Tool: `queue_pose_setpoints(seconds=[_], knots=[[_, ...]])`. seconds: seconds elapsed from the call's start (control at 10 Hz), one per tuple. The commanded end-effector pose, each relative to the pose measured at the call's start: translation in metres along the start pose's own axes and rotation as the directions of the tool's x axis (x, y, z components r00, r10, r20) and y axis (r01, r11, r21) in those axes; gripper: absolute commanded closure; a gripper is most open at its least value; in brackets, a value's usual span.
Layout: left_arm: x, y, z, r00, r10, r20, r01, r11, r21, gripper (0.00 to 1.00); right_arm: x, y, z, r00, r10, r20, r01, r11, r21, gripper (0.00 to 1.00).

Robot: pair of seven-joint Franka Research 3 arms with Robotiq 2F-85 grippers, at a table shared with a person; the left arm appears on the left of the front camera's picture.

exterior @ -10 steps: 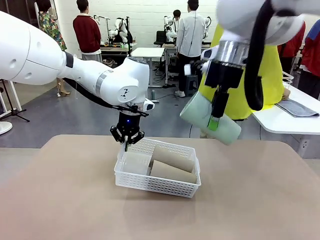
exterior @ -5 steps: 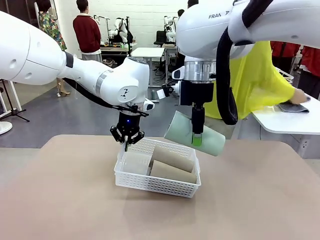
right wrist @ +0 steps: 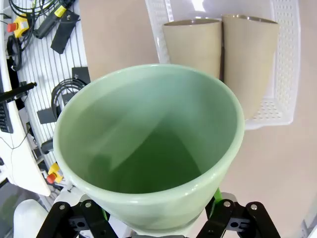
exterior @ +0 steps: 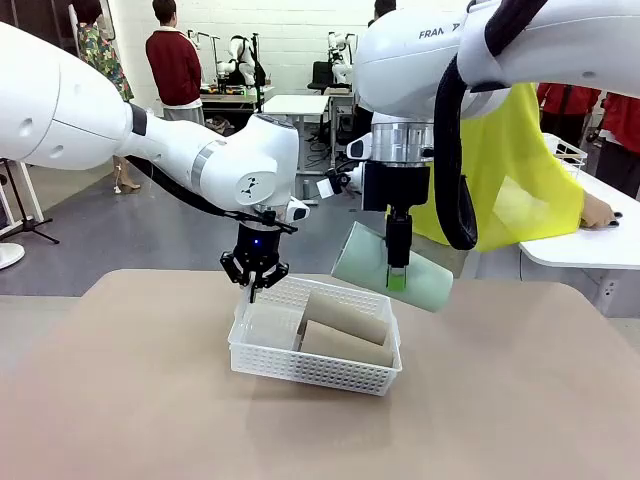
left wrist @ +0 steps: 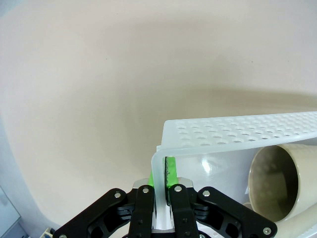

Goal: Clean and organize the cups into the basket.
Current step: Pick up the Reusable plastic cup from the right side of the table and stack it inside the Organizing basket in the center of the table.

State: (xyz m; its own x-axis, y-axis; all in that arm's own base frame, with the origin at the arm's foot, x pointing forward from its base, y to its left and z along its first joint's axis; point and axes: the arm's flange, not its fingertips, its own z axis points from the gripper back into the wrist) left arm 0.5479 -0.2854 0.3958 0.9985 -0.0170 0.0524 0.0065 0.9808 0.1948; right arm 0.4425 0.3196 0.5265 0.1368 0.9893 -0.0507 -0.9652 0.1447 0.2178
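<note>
The white lattice basket (exterior: 310, 372) sits mid-table with two tan cups (exterior: 345, 314) (exterior: 347, 344) lying side by side in its right half. My left gripper (exterior: 255, 287) is shut on the basket's far-left corner; in the left wrist view its green pads (left wrist: 171, 171) pinch the basket wall (left wrist: 237, 130), with a tan cup's mouth (left wrist: 275, 183) beside them. My right gripper (exterior: 398, 278) is shut on the pale mint-green cup (exterior: 392, 268), held tilted in the air just above the basket's far right end. The right wrist view looks into the mint-green cup (right wrist: 148, 148), with both tan cups (right wrist: 193, 44) (right wrist: 250, 54) in the basket (right wrist: 283, 29) below.
A person in yellow (exterior: 500, 170) stands behind the far edge, one hand (exterior: 598, 212) on a white side table at the right. In the right wrist view, a white slatted surface (right wrist: 44, 74) with cables and tools lies beside the table. Bare tabletop (exterior: 500, 400) surrounds the basket.
My right arm has moved slightly left and down with the mint-green cup, to just above the basket's far end. The left gripper has kept still on the basket.
</note>
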Motion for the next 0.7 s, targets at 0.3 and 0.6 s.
queue_pose_setpoints(seconds=[0.3,0.6], knots=[[-0.003,0.002,-0.001,1.0,-0.002,0.003,0.002,1.0,-0.005,1.0,0.034,-0.016,-0.035,1.0,0.015,-0.005,-0.016,0.99,-0.141,0.15],[-0.003,0.002,-0.001,1.0,-0.002,0.003,0.002,1.0,-0.005,1.0,0.052,-0.033,-0.065,0.998,0.055,0.015,-0.053,0.99,-0.132,0.15]])
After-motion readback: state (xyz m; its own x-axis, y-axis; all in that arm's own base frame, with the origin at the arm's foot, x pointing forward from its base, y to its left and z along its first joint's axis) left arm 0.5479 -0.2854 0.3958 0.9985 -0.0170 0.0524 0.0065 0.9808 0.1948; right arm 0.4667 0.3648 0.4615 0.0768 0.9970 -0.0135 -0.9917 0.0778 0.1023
